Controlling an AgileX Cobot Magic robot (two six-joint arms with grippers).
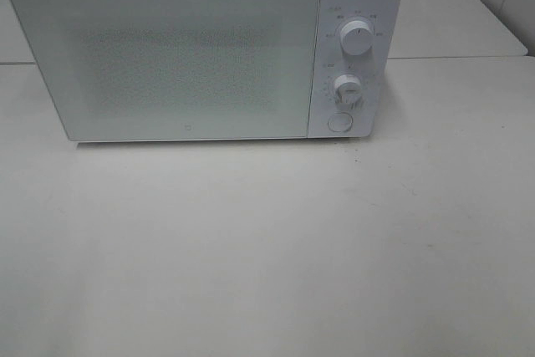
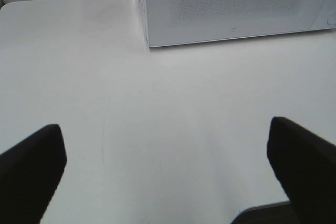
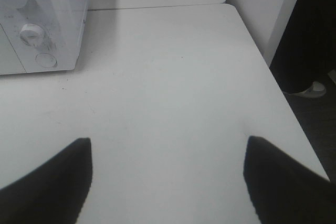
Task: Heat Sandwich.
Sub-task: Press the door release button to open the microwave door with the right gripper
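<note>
A white microwave point(image 1: 167, 56) stands at the back of the white table with its door shut. Two dials point(image 1: 357, 38) and a round button point(image 1: 338, 121) sit on its right panel. It also shows in the left wrist view point(image 2: 226, 6) and in the right wrist view point(image 3: 37, 22). The sandwich and its plate are out of view. Neither arm shows in the exterior high view. My left gripper point(image 2: 165, 174) is open and empty above the table in front of the microwave. My right gripper point(image 3: 168, 182) is open and empty above the table to the right of the microwave.
The white table point(image 1: 267, 248) stretches in front of the microwave. A seam point(image 1: 460, 58) separates it from a second table behind. The table's right edge point(image 3: 283, 98) drops to a dark floor, where a shoe point(image 3: 315, 90) shows beside a white wall.
</note>
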